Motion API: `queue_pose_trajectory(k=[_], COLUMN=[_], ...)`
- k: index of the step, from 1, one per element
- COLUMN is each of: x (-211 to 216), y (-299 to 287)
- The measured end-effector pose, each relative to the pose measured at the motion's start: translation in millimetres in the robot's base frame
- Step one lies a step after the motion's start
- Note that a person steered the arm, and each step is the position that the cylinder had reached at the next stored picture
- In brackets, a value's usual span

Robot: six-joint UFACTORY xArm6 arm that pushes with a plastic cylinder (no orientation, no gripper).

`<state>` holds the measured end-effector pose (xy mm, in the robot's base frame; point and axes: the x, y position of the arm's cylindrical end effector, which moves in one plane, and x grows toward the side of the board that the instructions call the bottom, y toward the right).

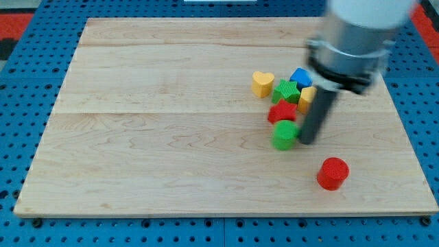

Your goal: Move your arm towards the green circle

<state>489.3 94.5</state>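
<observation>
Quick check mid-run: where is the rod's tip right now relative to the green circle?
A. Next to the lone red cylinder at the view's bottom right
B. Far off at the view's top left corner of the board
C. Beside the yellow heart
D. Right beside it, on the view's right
D: my tip sits right against the right side of the green circle, well above and left of the red cylinder and away from the yellow heart.

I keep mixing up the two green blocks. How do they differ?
The green star has pointed edges; the green circle is round. The green star sits nearer the view's top among the cluster, while the green circle lies lower, right beside my tip. Both share the same green.
</observation>
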Motion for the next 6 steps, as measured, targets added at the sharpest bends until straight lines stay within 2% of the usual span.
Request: queue_pose_trajectory(k=[1,3,4,5,6], x=[-48,-5,12,31,31], y=[-39,30,23,-41,-100])
